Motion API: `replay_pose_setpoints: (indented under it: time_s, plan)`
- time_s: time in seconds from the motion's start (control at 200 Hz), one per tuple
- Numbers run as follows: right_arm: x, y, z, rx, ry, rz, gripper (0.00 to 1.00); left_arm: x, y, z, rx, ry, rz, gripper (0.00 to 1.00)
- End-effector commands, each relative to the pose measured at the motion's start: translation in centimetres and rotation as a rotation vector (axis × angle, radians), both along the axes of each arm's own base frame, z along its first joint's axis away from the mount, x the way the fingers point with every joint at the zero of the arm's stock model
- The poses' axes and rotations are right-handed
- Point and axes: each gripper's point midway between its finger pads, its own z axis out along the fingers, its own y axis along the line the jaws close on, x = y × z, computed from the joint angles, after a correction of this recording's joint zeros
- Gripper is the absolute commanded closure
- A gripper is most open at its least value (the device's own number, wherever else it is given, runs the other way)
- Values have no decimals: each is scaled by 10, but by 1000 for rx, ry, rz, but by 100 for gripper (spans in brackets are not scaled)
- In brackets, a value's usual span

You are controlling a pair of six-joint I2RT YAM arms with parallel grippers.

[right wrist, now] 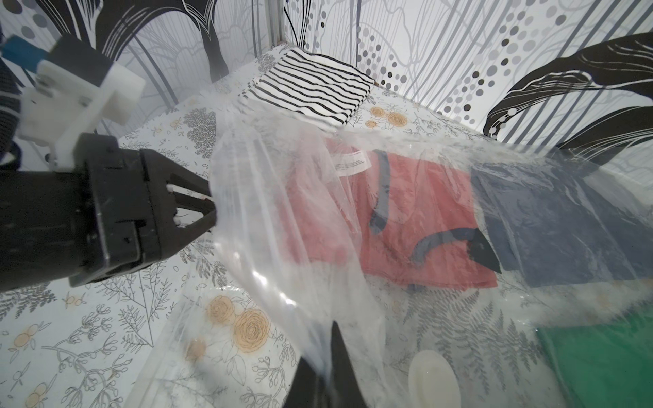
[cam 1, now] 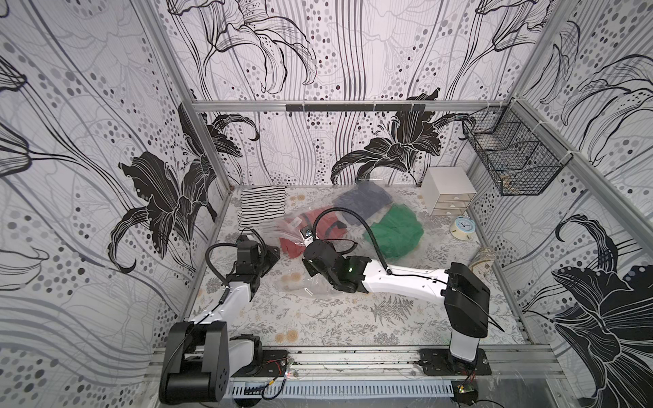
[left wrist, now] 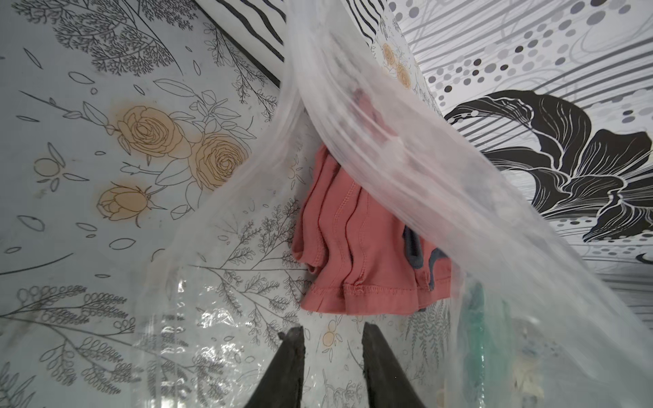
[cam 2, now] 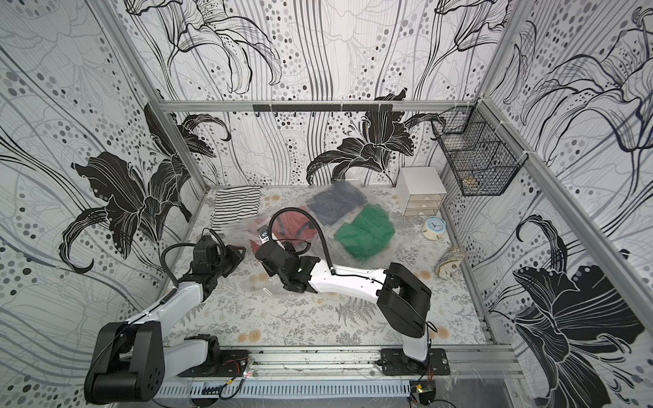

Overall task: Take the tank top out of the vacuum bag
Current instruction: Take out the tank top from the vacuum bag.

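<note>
Floral tabletop (cam 1: 318,318) | 1 vacuum bag (right wrist: 275,197) | 3 garments (right wrist: 417,212) inside

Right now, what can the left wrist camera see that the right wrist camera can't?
Only the left wrist view: the stitching along the hem of the tank top, close up. Only the right wrist view: its white label, a navy garment, the round white valve, and the right gripper pinching plastic. Both: the vacuum bag, the tank top, the striped cloth, the left gripper and a green garment.
</note>
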Motion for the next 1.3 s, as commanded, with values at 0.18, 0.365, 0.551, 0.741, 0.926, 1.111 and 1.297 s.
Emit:
replay_pose_setpoints:
  time_s: [0.18, 0.365, 0.551, 0.741, 0.926, 1.111, 1.297]
  plan:
    - [-2, 1, 22, 67, -35, 3, 100, 36, 11, 4, 90, -120, 20, 48]
    - [-2, 0, 23, 72, -36, 2, 100, 49, 9, -14, 94, -92, 10, 43]
    - [-2, 1, 19, 68, -34, 3, 100, 61, 9, -22, 111, -94, 0, 37]
    - [-4, 3, 21, 78, -32, 15, 100, 70, 8, -43, 124, -38, -5, 32]
    - [-6, 4, 23, 69, -45, 17, 100, 76, 1, -58, 119, -18, -18, 32]
    - [-6, 5, 22, 72, -45, 20, 100, 80, -6, -68, 97, -23, -35, 34]
    - [-7, 6, 21, 73, -40, 23, 100, 88, -20, -73, 84, -28, -70, 39]
